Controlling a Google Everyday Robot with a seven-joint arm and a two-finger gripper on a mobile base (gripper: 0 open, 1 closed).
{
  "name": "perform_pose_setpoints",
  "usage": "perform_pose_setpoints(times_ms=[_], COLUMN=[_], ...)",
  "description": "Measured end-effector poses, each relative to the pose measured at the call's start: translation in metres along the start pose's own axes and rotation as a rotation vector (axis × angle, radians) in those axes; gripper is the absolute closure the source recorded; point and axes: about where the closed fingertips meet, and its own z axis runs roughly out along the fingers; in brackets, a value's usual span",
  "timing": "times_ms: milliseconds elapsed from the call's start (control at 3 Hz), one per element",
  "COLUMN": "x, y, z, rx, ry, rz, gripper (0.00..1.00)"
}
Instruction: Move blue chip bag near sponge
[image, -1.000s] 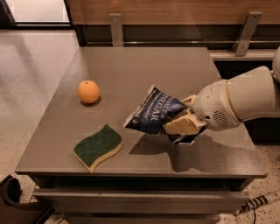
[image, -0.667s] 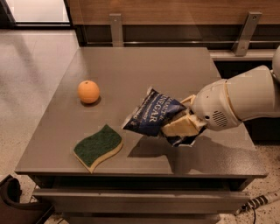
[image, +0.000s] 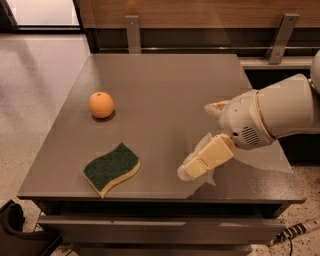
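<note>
Hovering low over the right front of the desk (image: 165, 85), the gripper (image: 196, 141) has its jaws spread wide; the sponge (image: 111, 167) lies front left; an orange (image: 101, 104) sits behind it.

Cream plastic gripper (image: 201, 159) at 4 o'clock; wavy flat sponge (image: 111, 168) dark green over pale yellow; round fruit (image: 101, 104) orange; tabletop (image: 165, 85) grey.

The sponge (image: 111, 169), leaf-shaped, dark green over pale yellow, lies flat at the table (image: 165, 90) front left; the tool (image: 197, 142) is to its right, well apart, fingers spread
</note>
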Motion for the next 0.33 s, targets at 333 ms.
perform_pose_setpoints(times_ms=[333], x=[0.0000], y=[0.0000], z=[0.0000], rx=[0.000], ry=[0.000], rz=[0.000], gripper=[0.00])
